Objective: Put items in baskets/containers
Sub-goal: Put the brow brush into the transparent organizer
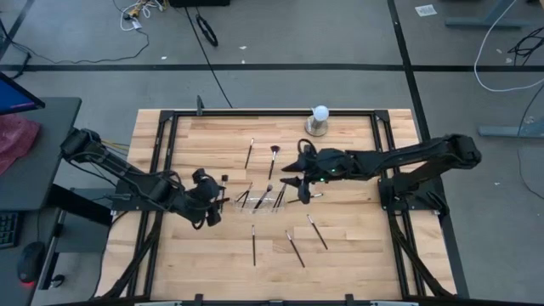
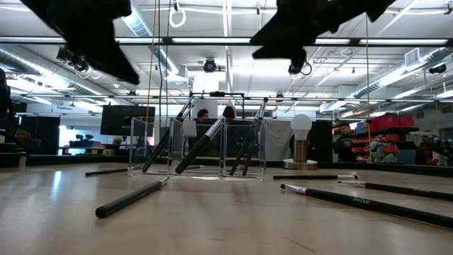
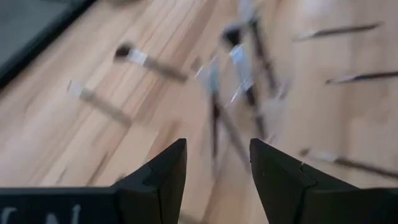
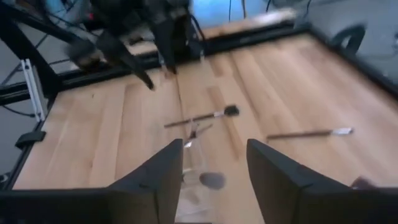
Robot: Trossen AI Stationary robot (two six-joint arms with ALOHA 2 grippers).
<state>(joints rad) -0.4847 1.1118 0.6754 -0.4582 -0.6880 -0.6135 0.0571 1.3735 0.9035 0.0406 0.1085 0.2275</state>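
Right tool: fingers apart, empty, above the clear tray, placed for dropping brushes in.
Left tool: apart, beside tray, waiting.

Only faint white lettering on a couple of brush handles, too small to read.

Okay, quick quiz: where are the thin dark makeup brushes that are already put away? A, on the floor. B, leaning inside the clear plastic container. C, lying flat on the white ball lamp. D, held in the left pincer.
B: the low view shows several thin dark makeup brushes leaning inside the clear plastic container, while others lie on the wooden table.
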